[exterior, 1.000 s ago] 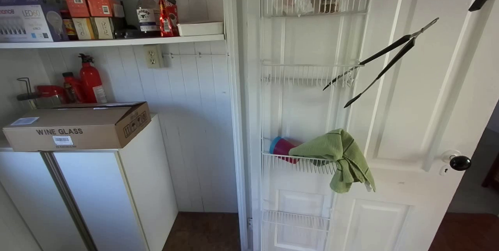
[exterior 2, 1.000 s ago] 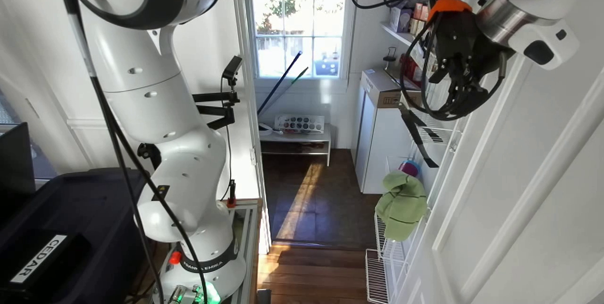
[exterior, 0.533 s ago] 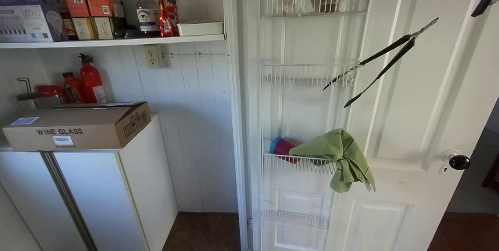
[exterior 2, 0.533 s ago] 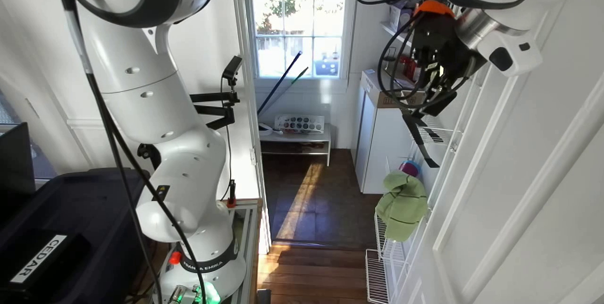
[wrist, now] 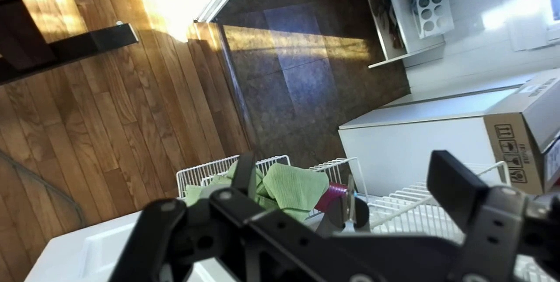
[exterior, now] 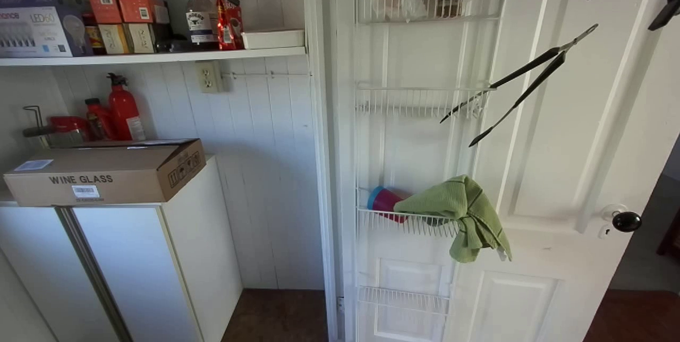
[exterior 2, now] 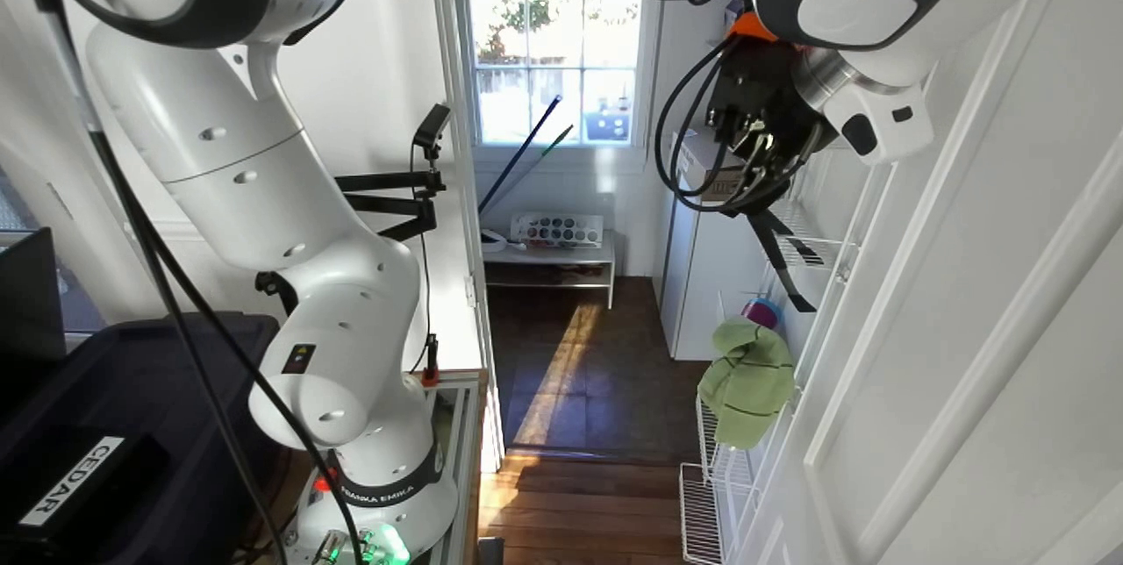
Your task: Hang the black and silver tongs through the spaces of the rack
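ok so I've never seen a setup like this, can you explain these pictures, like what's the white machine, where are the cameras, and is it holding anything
The white machine is a jointed robot arm; the black jaws at its end do the grasping. Two pictures come from cameras outside the robot, looking from different places. The third comes from its wrist, looking past the jaws.

The work is at a white wire rack on a door. A green cloth and a purple and blue cup rest on it, the cloth draping over the edge. Black and silver tongs hang higher up; one leg seems to pass behind the wires, the other outside.

The jaws stand open. In the wrist view the end of the tongs shows between them but isn't gripped, so nothing is held.
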